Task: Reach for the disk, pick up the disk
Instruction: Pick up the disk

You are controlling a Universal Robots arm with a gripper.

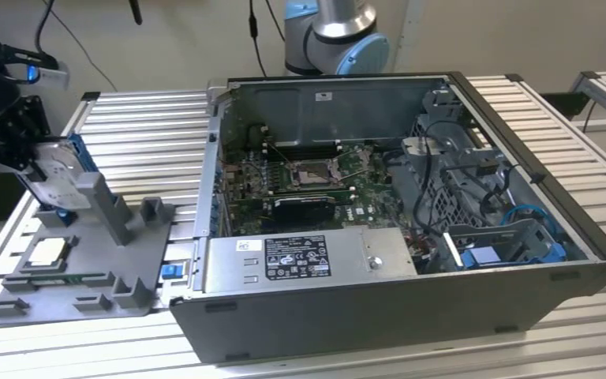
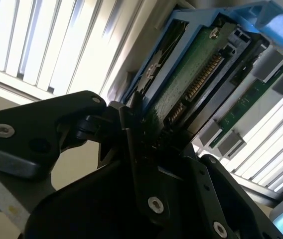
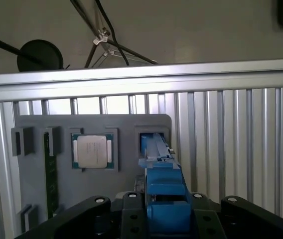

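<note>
The disk (image 1: 59, 167) stood on edge at the exterior view's left, tilted, at the far end of the grey fixture tray (image 1: 82, 276) and just beside its grey upright post (image 1: 98, 197); my claw (image 1: 29, 158) was at the disk's upper end, on the side away from the computer case (image 1: 387, 316). In the first wrist view the disk (image 3: 162, 174) ran edge-on straight out from my claw (image 3: 165, 211), its bright blue frame lying between my two black fingers (image 3: 131, 201), and its far end reached to a rectangular pocket in the tray (image 3: 32, 199); the square processor chip (image 3: 92, 151) lay in the next pocket, apart from the disk. In the second wrist view the disk (image 2: 191, 79) showed its green circuit board and a row of gold contacts, with the blue frame along the left long side and across the far end; my claw (image 2: 156, 134) had closed to the disk's thickness, one finger (image 2: 130, 134) pressed flat on a face, so I held the disk by its near end and nothing else.

The near end of the disk was lost in the dark between my fingers; in the exterior view the black body of my claw covered the pads, and the post hid part of the disk's lower end, so I could not tell whether it rested in the tray or hung just clear of it.
</note>
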